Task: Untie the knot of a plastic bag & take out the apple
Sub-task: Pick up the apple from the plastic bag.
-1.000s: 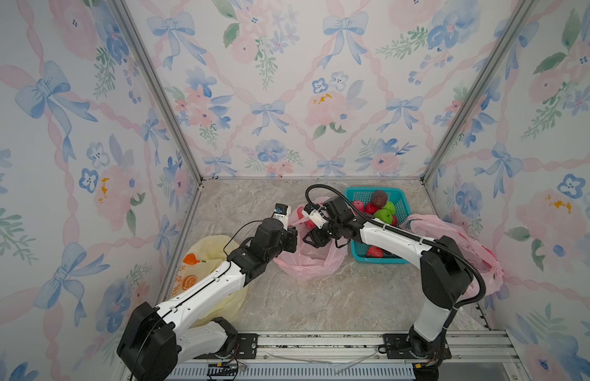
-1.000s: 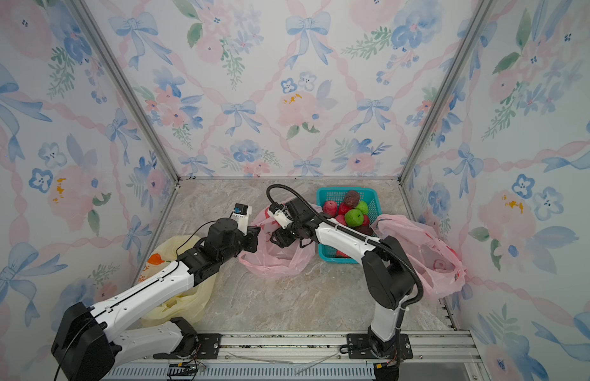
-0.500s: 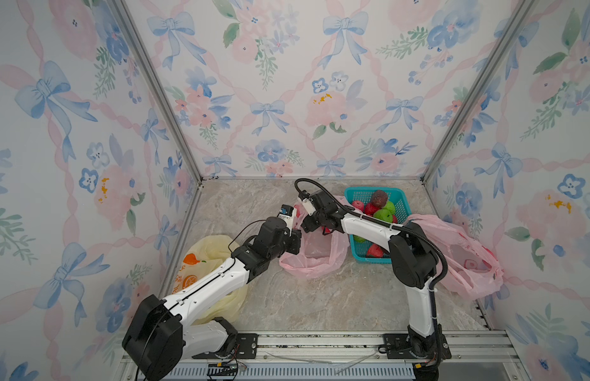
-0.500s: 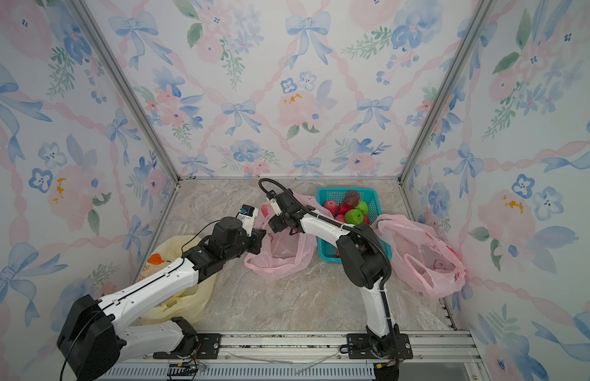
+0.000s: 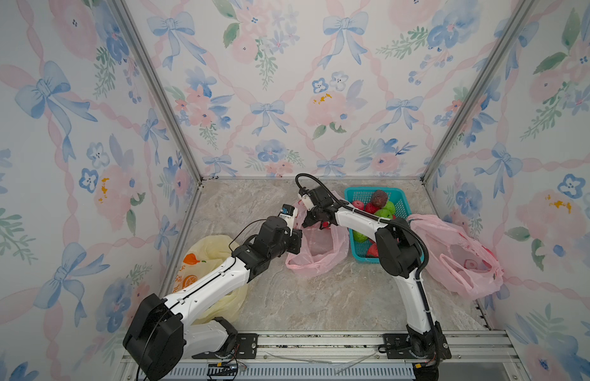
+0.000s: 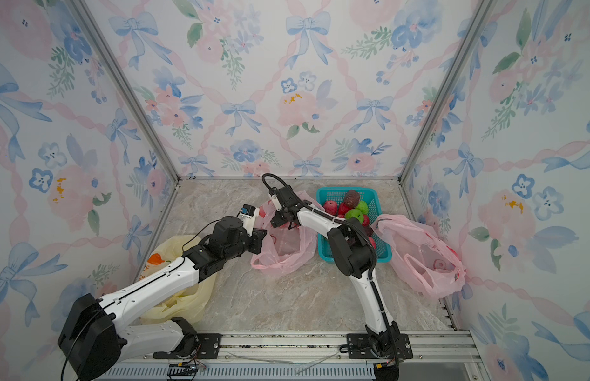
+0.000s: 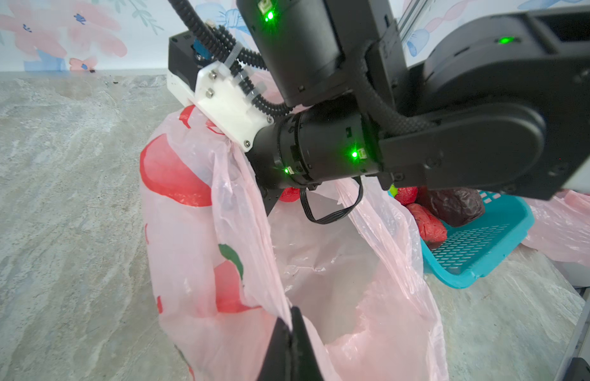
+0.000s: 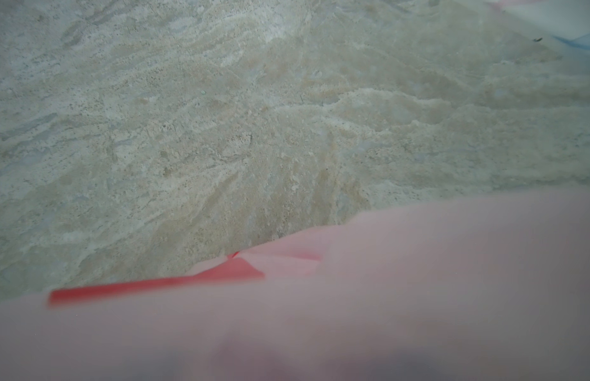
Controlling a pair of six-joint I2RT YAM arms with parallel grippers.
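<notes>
The pink plastic bag (image 5: 320, 254) (image 6: 283, 254) with red apple prints stands mid-table, its mouth spread wide; no knot shows. My left gripper (image 7: 291, 316) (image 5: 296, 242) is shut on the near rim of the bag (image 7: 353, 280), holding the film up. My right gripper (image 5: 309, 223) (image 6: 279, 221) reaches down into the far side of the mouth. Its fingers are hidden by the film, which also covers the lower part of the right wrist view. A red apple (image 7: 289, 194) shows just under the right wrist (image 7: 320, 148); I cannot tell whether it is held.
A teal basket (image 5: 400, 198) holding red, green and dark fruit stands right of the bag. Another pink bag (image 5: 458, 260) lies at the far right and a yellow bag (image 5: 214, 254) under my left arm. The walls are close on three sides.
My right arm's elbow has swung in toward the middle and its gripper has moved farther back and lower at the bag's mouth. The bag stands about as open as before. My left gripper has held still.
</notes>
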